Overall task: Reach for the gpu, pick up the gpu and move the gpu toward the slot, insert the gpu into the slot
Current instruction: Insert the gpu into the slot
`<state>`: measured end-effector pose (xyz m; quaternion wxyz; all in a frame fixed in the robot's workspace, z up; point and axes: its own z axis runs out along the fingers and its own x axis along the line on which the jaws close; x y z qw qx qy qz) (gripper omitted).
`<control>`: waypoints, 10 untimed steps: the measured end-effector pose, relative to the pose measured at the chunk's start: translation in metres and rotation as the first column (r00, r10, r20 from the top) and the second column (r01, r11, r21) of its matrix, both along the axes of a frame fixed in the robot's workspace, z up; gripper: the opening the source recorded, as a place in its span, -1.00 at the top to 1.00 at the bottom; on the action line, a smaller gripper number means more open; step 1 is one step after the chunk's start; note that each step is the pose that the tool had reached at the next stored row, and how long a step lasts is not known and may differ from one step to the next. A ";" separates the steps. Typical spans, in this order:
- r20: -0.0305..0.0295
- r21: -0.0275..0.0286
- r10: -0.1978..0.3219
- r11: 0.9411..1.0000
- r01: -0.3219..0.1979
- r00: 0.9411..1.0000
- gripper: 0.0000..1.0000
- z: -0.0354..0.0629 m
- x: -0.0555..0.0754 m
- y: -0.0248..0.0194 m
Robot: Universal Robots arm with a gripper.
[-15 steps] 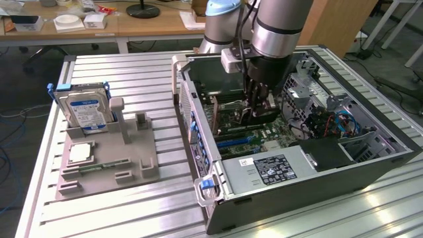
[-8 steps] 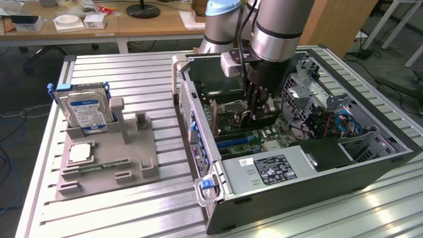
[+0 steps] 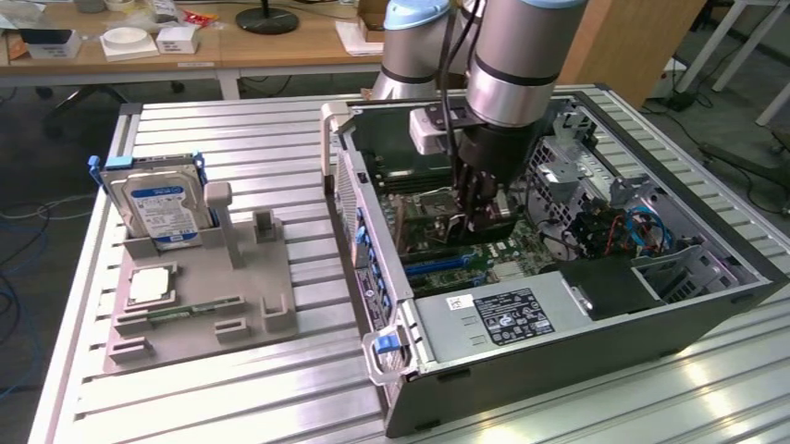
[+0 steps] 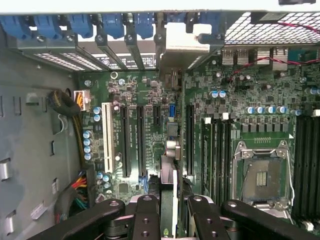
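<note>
My gripper (image 3: 475, 215) reaches down inside the open computer case (image 3: 691, 305), shut on the gpu (image 3: 491, 239). The card stands on edge over the green motherboard (image 3: 426, 242). In the wrist view the gpu (image 4: 169, 172) shows edge-on, running away from between the two black fingers (image 4: 148, 215). Its silver end bracket (image 4: 184, 50) lies against the case's rear openings. Long black card slots (image 4: 124, 142) lie parallel on both sides of it. The slot directly beneath the card is hidden by the card's edge, and I cannot tell whether the card is seated.
A square silver processor socket (image 4: 260, 175) and memory slots (image 4: 215, 150) lie close beside the card. The power supply (image 3: 519, 314) and cables (image 3: 630, 231) crowd the case. Outside, a grey fixture (image 3: 198, 305) holds a hard drive (image 3: 161, 203), a processor (image 3: 148, 282) and a memory stick (image 3: 191, 310).
</note>
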<state>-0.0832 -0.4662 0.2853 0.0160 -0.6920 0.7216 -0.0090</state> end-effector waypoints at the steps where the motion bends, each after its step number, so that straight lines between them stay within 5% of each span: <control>1: -0.001 0.000 0.000 1.000 0.000 1.000 0.47 -0.0017 0.000 0.0000; 6: -0.019 0.000 0.000 1.000 0.000 1.000 0.47 -0.0070 -0.001 0.0000; 10: -0.021 0.000 0.000 1.000 0.000 1.000 0.47 -0.0105 -0.001 0.0000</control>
